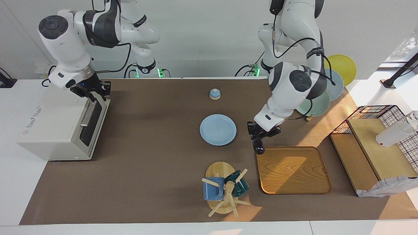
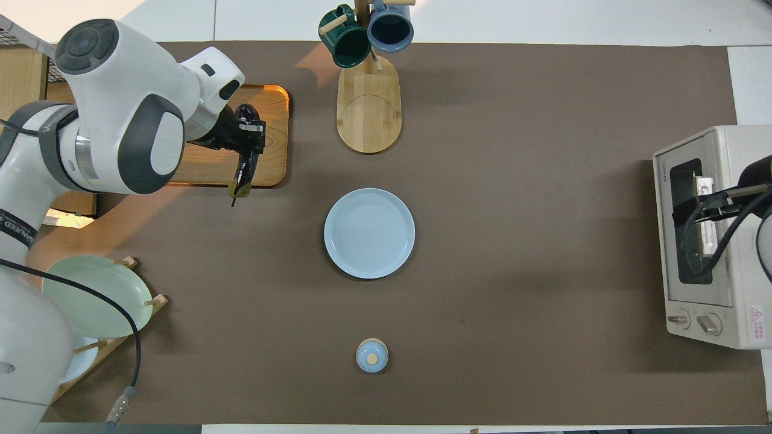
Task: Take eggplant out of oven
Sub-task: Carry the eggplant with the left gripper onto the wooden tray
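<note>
My left gripper [image 1: 260,137] is shut on the dark purple eggplant [image 1: 260,147], which lies about level across its fingers. It is held in the air over the edge of the wooden tray [image 1: 294,171] that lies toward the blue plate. In the overhead view the eggplant [image 2: 244,169] lies across the left gripper [image 2: 248,129] with its stem end lowest in the picture. The white oven [image 1: 49,130] stands at the right arm's end of the table with its dark glass door [image 1: 89,122] upright. My right gripper [image 1: 93,92] is at the door's top edge; it also shows in the overhead view [image 2: 708,202].
A light blue plate [image 1: 217,129] lies mid-table. A mug tree [image 1: 225,192] with a blue and a green mug stands farther from the robots. A small blue lid [image 1: 214,94] lies nearer to them. A plate rack [image 1: 321,98] and a wire shelf [image 1: 375,130] stand at the left arm's end.
</note>
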You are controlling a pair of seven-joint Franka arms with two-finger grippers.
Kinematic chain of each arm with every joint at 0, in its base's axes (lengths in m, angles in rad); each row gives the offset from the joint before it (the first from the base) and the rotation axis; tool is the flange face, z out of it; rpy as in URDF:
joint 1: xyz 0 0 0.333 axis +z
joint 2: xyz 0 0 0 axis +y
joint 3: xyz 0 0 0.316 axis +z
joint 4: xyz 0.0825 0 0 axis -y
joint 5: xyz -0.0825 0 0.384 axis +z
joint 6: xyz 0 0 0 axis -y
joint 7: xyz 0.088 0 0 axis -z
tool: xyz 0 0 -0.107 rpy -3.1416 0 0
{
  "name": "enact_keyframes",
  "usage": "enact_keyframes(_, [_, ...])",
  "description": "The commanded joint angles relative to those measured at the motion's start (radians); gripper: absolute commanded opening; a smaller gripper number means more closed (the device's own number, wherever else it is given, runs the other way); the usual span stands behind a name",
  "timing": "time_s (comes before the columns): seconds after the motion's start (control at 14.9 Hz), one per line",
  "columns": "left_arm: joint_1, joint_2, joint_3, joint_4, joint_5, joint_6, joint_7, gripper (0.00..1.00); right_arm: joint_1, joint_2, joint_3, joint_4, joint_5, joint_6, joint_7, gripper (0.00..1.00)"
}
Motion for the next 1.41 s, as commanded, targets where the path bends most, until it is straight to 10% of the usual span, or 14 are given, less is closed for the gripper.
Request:
enact_keyframes(0.0, [0.055,0.142,-0.008,0.144,0.028,-0.001,0.020,0.00,0.001,0.019,0.003,0.032,0.045,-0.017,0.022,1.00])
enact_keyframes(0.81, [0.115,0.177,-0.008,0.051,0.035,0.195,0.054,0.00,-0.005,0.057,0.007,0.126,0.047,-0.078,0.053,1.00])
enact_keyframes(0.94, [0.115,0.177,-0.005,0.057,0.037,0.185,0.064,0.99,0.001,0.055,-0.002,0.124,0.045,-0.089,0.056,1.00])
enact_keyframes(1.34, [0.130,0.109,-0.004,0.099,0.055,0.105,0.072,1.00,0.033,0.039,-0.059,0.116,0.045,-0.121,0.049,1.00])
